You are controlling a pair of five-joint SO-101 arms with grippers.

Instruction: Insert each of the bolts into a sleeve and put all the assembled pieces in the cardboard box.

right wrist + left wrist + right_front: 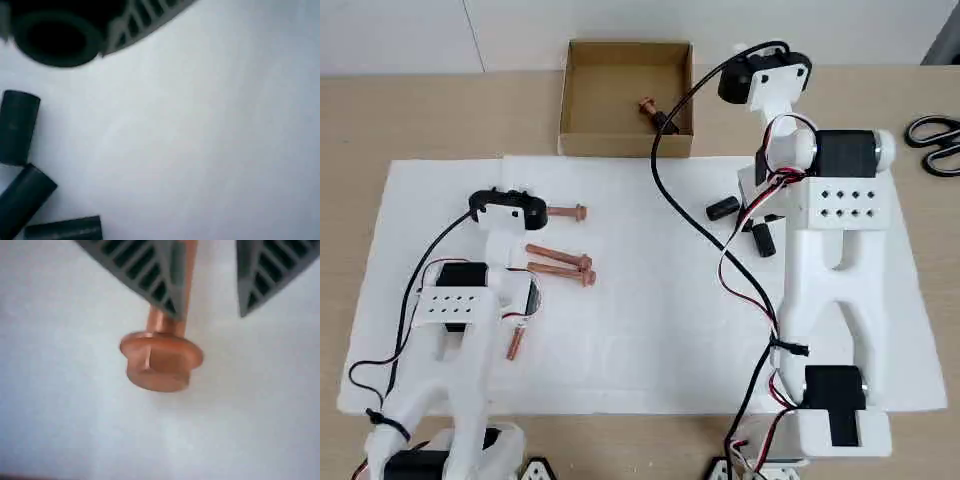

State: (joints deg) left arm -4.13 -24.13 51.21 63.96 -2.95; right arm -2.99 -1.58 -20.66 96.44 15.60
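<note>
A copper bolt lies on the white mat with its shank between the fingers of my left gripper, which stands open; the shank touches one finger. From above, that bolt sticks out of the left gripper. Two more bolts lie near it, and another bolt lies beside the left arm. My right gripper is shut on a black sleeve above three loose sleeves. The cardboard box holds one assembled piece.
The white foam mat covers most of the wooden table. Black scissors lie at the table's right edge. A black cable loops from the right arm across the mat near the box. Loose sleeves lie beside the right arm.
</note>
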